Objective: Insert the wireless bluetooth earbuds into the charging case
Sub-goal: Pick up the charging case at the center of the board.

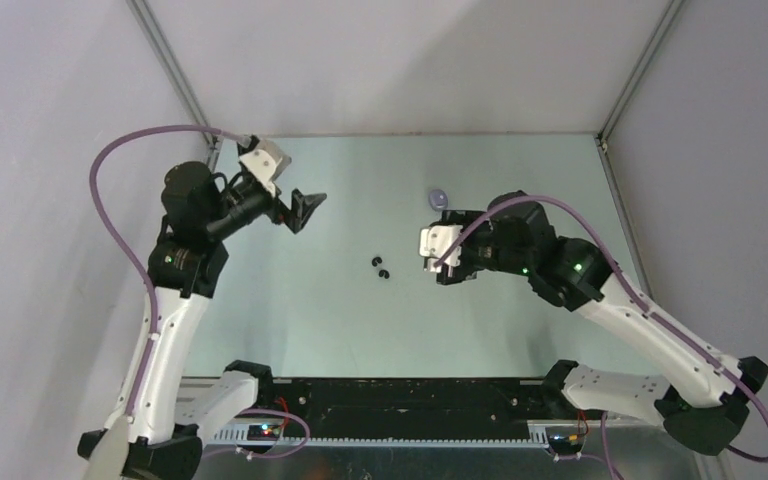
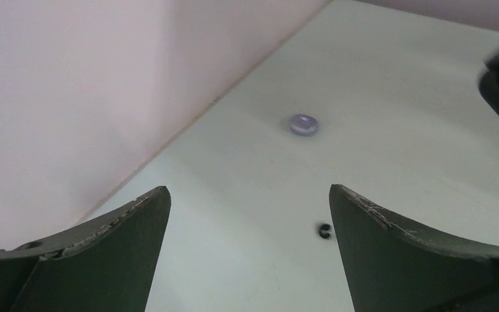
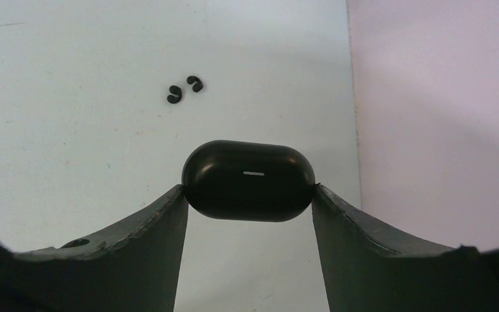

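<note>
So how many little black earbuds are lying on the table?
2. One black earbud lies midway across the table; the other black earbud sits right beside it, a bit nearer the robot. The black charging case gripped by the right tool could hide more.

The top camera looked straight down from high up at the whole table (image 1: 360, 330). Each wrist camera sat well above the table, close behind its own fingers (image 2: 104, 260), looking along the table. Top and right wrist both saw the black earbuds (image 1: 379, 267); top and left both saw a purple thing (image 1: 439, 197).
</note>
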`<state>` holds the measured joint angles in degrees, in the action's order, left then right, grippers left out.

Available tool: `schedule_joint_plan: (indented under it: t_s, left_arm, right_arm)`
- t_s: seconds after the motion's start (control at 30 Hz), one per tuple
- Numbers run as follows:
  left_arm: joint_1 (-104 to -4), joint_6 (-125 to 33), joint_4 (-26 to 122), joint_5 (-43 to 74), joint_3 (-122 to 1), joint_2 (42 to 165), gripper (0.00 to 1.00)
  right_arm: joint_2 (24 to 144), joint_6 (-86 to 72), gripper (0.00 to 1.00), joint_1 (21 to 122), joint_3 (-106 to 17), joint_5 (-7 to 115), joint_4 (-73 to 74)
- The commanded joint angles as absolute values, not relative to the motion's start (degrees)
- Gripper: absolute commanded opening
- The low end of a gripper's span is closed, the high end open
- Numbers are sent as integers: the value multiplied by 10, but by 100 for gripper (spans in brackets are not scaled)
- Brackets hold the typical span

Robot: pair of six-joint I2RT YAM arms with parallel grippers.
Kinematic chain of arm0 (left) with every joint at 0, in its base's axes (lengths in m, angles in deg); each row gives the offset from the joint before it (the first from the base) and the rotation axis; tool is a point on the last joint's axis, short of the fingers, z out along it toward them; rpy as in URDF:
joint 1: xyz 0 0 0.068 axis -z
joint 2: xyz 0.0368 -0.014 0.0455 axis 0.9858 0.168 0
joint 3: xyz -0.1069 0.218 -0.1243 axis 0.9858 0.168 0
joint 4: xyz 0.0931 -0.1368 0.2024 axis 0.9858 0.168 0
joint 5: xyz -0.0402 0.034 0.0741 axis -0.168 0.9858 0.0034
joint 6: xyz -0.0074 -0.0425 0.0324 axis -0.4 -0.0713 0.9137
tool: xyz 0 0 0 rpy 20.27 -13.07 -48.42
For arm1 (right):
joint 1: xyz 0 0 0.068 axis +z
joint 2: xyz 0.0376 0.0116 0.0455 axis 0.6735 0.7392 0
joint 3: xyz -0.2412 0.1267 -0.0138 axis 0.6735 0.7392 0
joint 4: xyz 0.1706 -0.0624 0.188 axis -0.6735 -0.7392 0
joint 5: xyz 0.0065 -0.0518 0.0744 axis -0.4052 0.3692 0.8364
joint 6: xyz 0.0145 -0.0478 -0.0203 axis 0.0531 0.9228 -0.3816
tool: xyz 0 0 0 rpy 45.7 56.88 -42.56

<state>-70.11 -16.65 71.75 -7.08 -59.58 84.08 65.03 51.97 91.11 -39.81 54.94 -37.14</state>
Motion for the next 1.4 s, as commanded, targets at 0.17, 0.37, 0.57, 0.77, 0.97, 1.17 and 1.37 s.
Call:
schedule_joint_plan:
  t_s: [0.17, 0.37, 0.57, 0.77, 0.97, 1.17, 1.37]
  left_arm:
    - [-662, -181, 789, -231, -574, 930, 86]
    - [-605, -178, 833, -304, -584, 1020, 85]
    - [-554, -152, 889, -389, -600, 1093, 85]
    - [-523, -178, 866, -428, -590, 1145, 78]
    - [-508, -193, 856, -431, -600, 1176, 72]
    - [-494, -217, 833, -440, -601, 1190, 68]
    - [-487, -232, 818, -448, -599, 1189, 63]
  right_arm:
    - [596, 570, 53, 927, -390, 559, -354]
    - [635, 632, 52, 976, -325, 455, -293]
    - [651, 678, 53, 1011, -235, 386, -182]
    - [651, 665, 53, 1025, -197, 398, -147]
    - [641, 636, 53, 1030, -192, 445, -149]
    - [657, 631, 53, 1043, -190, 439, -145]
    - [669, 636, 54, 1058, -188, 422, -143]
